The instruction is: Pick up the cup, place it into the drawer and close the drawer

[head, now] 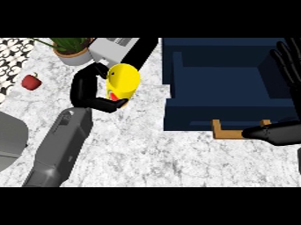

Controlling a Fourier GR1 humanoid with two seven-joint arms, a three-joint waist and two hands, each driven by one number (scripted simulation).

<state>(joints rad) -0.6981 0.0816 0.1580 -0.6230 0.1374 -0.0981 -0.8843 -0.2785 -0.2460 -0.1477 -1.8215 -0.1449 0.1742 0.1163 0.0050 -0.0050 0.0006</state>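
The left hand [91, 90] is curling its fingers and thumb around the yellow cup [123, 83], so it is grasping it. The cup is lying just to the right of the palm, with a finger showing under its lower end. Its long axis is running almost up and down in the view, leaning a little.

The open drawer [179, 118], dark blue, is lying to the right of this hand, near but not touching the cup. I am judging that the coming move is a carry to the right, over the drawer's left wall, and that the cup should be lifted enough to pass this wall.

The right hand [299, 66] is resting open at the right edge, fingers straight and pointing up, over the drawer's right side. Its thumb is reaching near the wooden handle [228, 132] at the drawer's front. This hand is nearer to the handle, so it is looking better placed for closing
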